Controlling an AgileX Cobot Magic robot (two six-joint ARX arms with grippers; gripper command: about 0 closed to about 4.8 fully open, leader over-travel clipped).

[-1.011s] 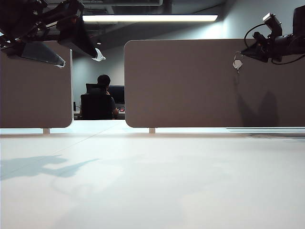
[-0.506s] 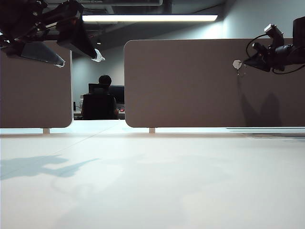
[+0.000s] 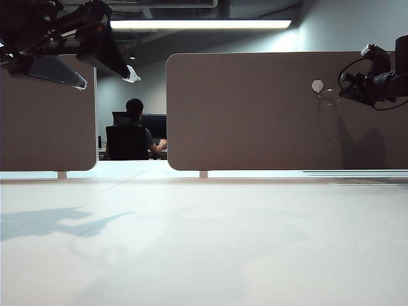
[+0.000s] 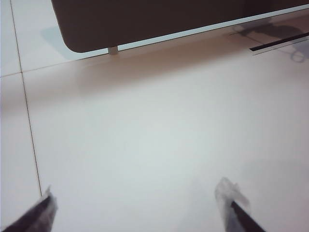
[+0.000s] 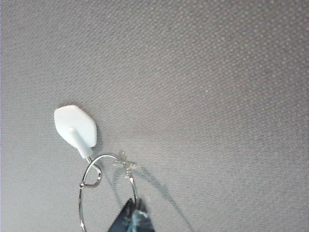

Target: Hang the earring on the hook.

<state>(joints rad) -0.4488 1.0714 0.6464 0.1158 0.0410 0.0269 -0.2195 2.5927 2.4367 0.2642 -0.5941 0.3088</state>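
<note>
Nearly done, not finished: right gripper (image 5: 131,212) clamped shut on the earring (image 5: 104,193), hoop's top touching the tip of the hook (image 5: 77,128) on the brown panel (image 5: 217,96). Still to seat and release. Left gripper (image 4: 140,208) idle above the desk (image 4: 145,121), jaws wide apart, empty.

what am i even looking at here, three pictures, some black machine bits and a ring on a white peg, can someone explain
It is a robot with two arms, each ending in a two-finger gripper. One picture comes from a fixed camera low on the white table, facing brown panels. The other two come from cameras on the wrists. The left gripper hangs open over the bare table, holding nothing. The right gripper is up at the panel, shut on the earring, a thin metal hoop with a small cross charm. The top of the hoop sits at the tip of the hook, a small white plate with a peg; whether it is already hung on it I cannot tell.
</note>
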